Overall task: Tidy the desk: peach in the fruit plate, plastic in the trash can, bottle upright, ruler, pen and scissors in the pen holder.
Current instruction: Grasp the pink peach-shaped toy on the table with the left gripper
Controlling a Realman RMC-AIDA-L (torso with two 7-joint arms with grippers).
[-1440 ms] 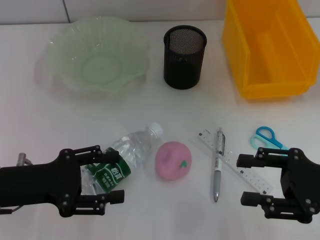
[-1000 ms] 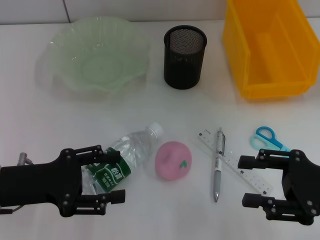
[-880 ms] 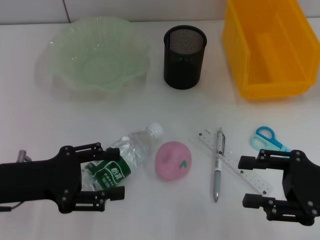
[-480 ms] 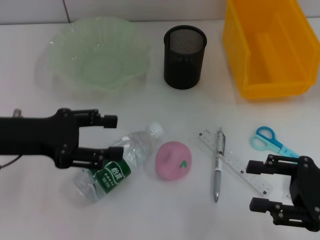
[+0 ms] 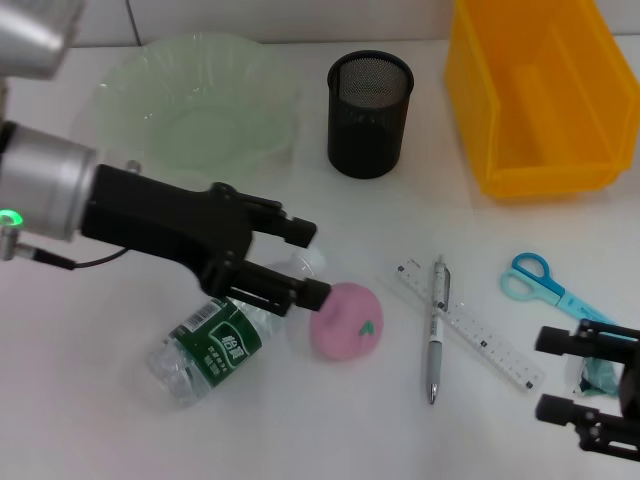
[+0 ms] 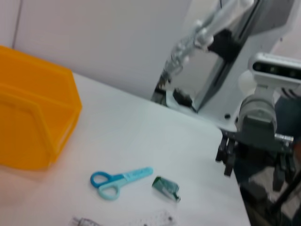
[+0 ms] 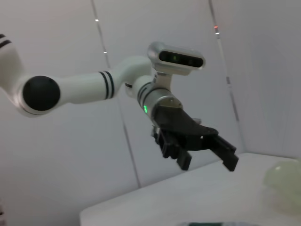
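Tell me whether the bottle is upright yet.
Not yet. The bottle lies on its side on the desk, cap toward the peach, with the open left hand above its neck.

Robotics lab, staged as an office desk. A plain white desk (image 5: 90,400) is seen against bare white panelled walls (image 7: 164,28) with visible seams. Props are laid out test-style: mesh pen holder (image 5: 370,100), yellow parts bin (image 5: 535,100), green fruit plate (image 5: 195,110). A two-armed robot body with a head camera unit (image 7: 176,56) is shown, and further equipment stands past the desk edge (image 6: 188,66).
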